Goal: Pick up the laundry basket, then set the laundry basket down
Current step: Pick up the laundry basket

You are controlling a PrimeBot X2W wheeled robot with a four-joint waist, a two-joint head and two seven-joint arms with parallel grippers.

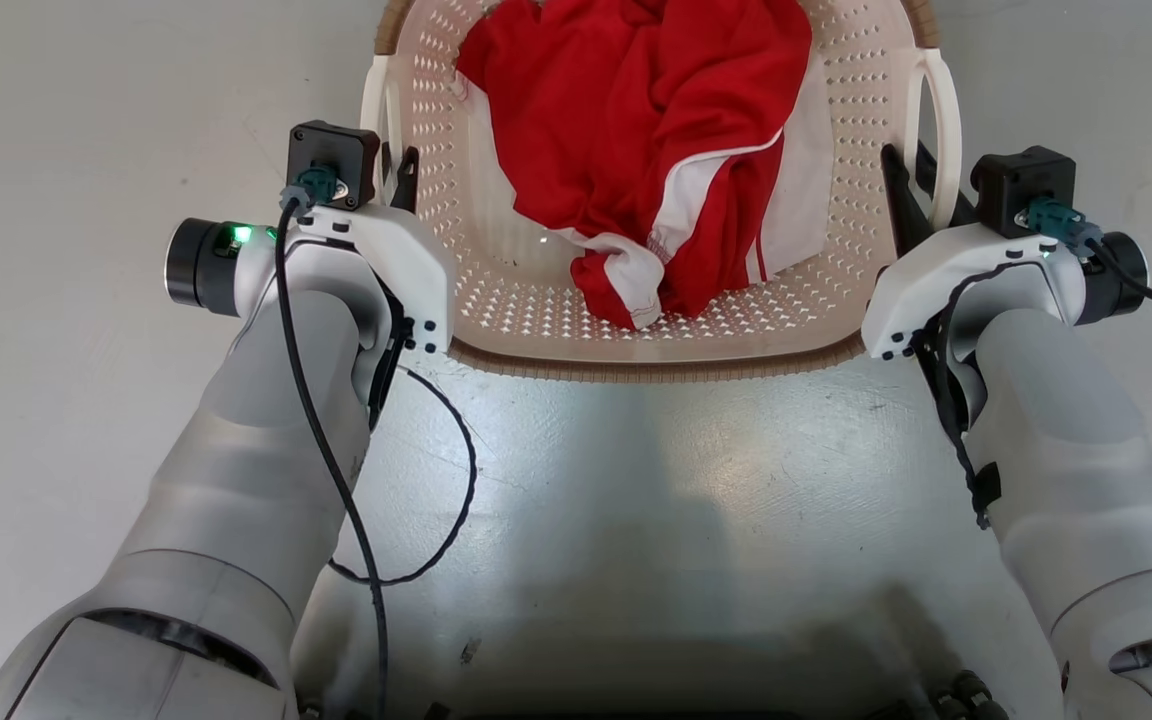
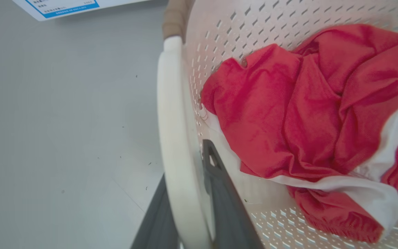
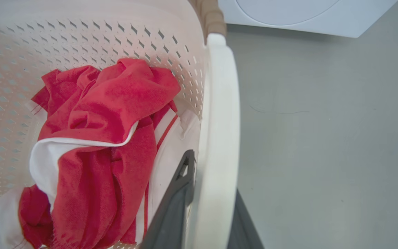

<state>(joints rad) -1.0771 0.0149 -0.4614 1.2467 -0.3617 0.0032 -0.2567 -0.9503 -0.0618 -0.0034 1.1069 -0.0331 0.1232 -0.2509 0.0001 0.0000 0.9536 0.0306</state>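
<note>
- The left pincer (image 1: 398,175) and right pincer (image 1: 908,162) are each closed narrowly on a loop handle of the laundry basket (image 1: 496,290), which sits between the arms over the floor (image 1: 636,480).
- Uneven arm motion could let the smooth handles slip, tilting the basket and spilling the red-and-white garment (image 1: 636,110).

A red garment (image 1: 636,120) with white trim lies crumpled in a heap (one white stripe curves across its lower fold); the grey floor (image 1: 636,500) is glossy and flecked with small dark specks; a white washing machine (image 3: 306,14) stands on it; a white label (image 2: 60,7), blue-banded, shows in the left wrist view.
</note>
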